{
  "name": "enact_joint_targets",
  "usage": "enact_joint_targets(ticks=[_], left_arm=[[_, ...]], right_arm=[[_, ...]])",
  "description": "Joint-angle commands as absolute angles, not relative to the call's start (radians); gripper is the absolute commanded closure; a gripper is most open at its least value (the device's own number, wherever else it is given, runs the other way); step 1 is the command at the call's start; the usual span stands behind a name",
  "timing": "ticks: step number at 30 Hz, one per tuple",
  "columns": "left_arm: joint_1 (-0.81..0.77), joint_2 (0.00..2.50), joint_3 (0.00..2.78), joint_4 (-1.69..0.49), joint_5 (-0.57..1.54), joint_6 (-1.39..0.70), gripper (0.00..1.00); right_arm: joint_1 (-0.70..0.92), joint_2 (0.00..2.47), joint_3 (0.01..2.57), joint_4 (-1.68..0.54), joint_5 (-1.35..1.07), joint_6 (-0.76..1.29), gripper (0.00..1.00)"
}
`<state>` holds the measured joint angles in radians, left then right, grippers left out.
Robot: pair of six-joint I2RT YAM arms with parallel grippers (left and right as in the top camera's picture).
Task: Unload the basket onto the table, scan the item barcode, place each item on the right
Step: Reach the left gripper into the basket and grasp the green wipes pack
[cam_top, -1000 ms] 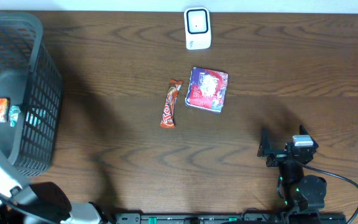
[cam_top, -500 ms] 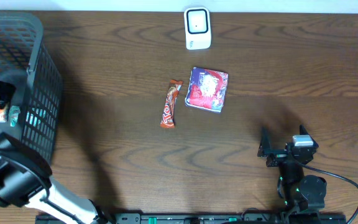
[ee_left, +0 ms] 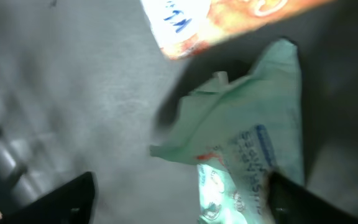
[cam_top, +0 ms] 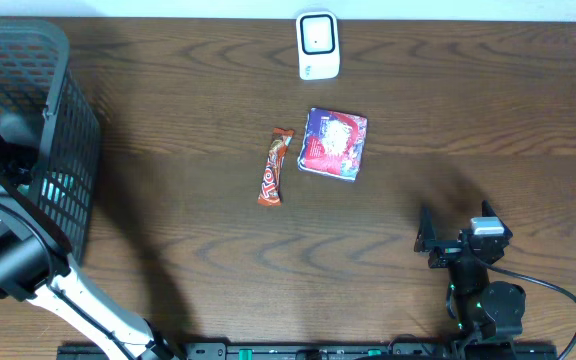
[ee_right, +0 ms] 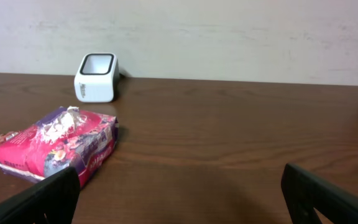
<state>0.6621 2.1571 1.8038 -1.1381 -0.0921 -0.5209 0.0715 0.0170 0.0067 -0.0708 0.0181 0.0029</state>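
Tabletop (cam_top: 468, 120): dark grained wood, pale wall (ee_right: 229, 31) behind.
Counts: one white boxy scanner (cam_top: 318, 45), one orange candy bar (cam_top: 275, 166), one purple packet (cam_top: 334, 144), one black mesh basket (cam_top: 63, 150).
Left end effector (ee_left: 182, 205): fingers spread over crinkled green wrapper (ee_left: 253, 143) beside orange-white pack (ee_left: 216, 18), inside basket.
Right end effector (ee_right: 179, 199): spread wide, low over tabletop.
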Motion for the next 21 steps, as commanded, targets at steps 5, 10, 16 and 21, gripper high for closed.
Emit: enact_joint_targets(ticks=[5, 10, 16, 21], left_arm=[[0.660, 2.173, 1.774, -1.138, -0.041, -0.490, 0.58], [0.660, 2.173, 1.720, -1.127, -0.040, -0.491, 0.57], [0.660, 2.173, 1.622, -1.078, -0.040, -0.491, 0.46], [0.661, 2.157, 1.630, -1.093, -0.036, -0.491, 0.93]], right_arm=[[0.078, 0.013, 0.005, -0.075, 0.017, 0.006, 0.01], [0.078, 0.013, 0.005, -0.075, 0.017, 0.006, 0.01], [0.078, 0.013, 0.005, -0.075, 0.017, 0.006, 0.01], [0.078, 0.013, 0.005, -0.075, 0.017, 0.006, 0.01]])
